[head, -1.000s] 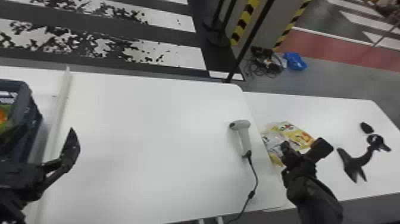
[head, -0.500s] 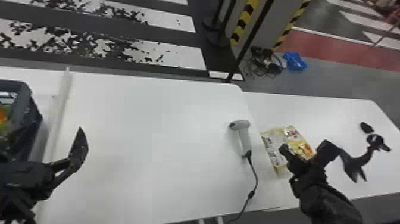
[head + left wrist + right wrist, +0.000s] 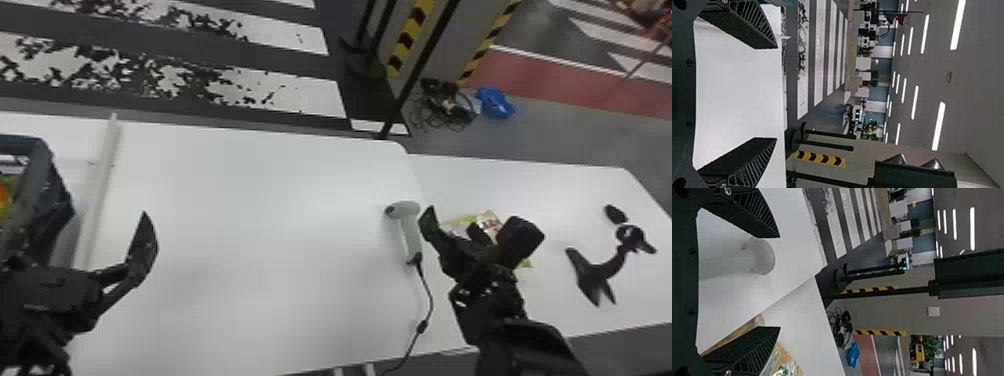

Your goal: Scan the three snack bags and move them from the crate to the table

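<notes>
In the head view my left gripper (image 3: 141,250) is at the left, over the table beside the crate (image 3: 59,200). A snack bag (image 3: 6,192) in orange and green shows inside the crate. My right gripper (image 3: 452,225) is at the right, between the white scanner (image 3: 411,230) and yellow snack packaging (image 3: 490,219), partly covering the latter; how many bags lie there I cannot tell. In its wrist view the right gripper (image 3: 779,282) is open, with the scanner (image 3: 761,256) beyond the gap, untouched, and the packaging (image 3: 783,362) behind one finger. The left gripper (image 3: 777,93) is open and holds nothing.
A white strip (image 3: 100,190) runs along the table (image 3: 260,240) next to the crate. The scanner's black cable (image 3: 429,300) trails to the front edge. On the right-hand table (image 3: 545,190) stand a black stand (image 3: 595,272) and a small dark object (image 3: 615,213).
My right gripper first shifted slightly right over the yellow packaging, then swung left toward the scanner. The packaging lies flatter than a second ago. My left gripper has edged right, away from the crate.
</notes>
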### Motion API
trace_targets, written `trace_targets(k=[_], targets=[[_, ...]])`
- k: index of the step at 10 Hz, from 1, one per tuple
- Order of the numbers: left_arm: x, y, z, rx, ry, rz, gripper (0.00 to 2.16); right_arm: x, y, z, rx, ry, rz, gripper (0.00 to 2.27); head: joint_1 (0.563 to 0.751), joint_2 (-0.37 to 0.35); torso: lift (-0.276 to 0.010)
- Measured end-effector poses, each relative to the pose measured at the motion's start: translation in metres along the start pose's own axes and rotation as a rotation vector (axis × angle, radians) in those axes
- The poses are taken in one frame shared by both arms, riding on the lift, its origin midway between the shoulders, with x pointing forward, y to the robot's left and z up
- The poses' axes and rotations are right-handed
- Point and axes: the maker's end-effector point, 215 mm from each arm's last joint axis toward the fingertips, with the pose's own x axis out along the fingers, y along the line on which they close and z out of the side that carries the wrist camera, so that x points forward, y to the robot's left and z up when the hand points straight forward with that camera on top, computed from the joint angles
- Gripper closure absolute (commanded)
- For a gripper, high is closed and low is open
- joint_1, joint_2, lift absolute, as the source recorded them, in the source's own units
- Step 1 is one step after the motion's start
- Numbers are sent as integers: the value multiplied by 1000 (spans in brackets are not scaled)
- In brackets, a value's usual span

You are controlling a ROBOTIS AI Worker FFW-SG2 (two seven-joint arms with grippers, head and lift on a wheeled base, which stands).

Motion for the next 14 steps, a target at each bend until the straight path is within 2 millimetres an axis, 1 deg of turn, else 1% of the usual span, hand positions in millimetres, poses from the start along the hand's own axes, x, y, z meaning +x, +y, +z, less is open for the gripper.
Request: trace_targets(k=[1, 2, 3, 4, 5, 6, 7, 8, 9, 10, 11, 12, 13, 14], targets=[[0, -3, 2, -1, -5, -2, 29, -13, 47, 8, -15, -38, 72, 49, 695, -321, -62], [0, -7, 3, 5, -7, -8, 29, -31, 93, 14, -22, -72, 145, 49, 695, -290, -62], [-1, -10, 4, 11, -7, -8, 29, -52, 136, 17, -35, -109, 210, 49, 695, -229, -62], [-4, -12, 5, 11, -7, -8, 29, -69, 168, 16, -36, -125, 264, 53, 695, -176, -62], [-7, -13, 7, 12, -10, -7, 29, -84, 194, 9, -25, -120, 309, 53, 695, -130, -62], [-12, -9, 10, 15, -13, 1, 29, -95, 211, 1, -21, -112, 341, 53, 695, -114, -62], [-17, 1, 14, 20, -22, 22, 26, -100, 219, -2, -27, -114, 355, 60, 695, -82, -62], [-22, 16, 22, 29, -34, 56, 26, -101, 219, -1, -31, -117, 355, 63, 695, -56, -62], [-25, 32, 35, 48, -39, 89, 26, -99, 215, 1, -35, -120, 351, 73, 695, -36, -62], [-27, 54, 53, 60, -41, 126, 39, -96, 211, 2, -39, -122, 346, 76, 695, -10, -62], [-28, 83, 68, 59, -28, 164, 76, -96, 206, 0, -44, -118, 344, 80, 695, 6, -62], [-26, 116, 76, 54, 4, 209, 76, -96, 202, -3, -47, -112, 339, 80, 695, 46, -62], [-24, 147, 80, 41, 46, 254, 80, -97, 198, -6, -52, -106, 336, 83, 695, 89, -62], [-22, 175, 83, 20, 80, 293, 83, -98, 195, -10, -60, -99, 337, 83, 695, 126, -62]])
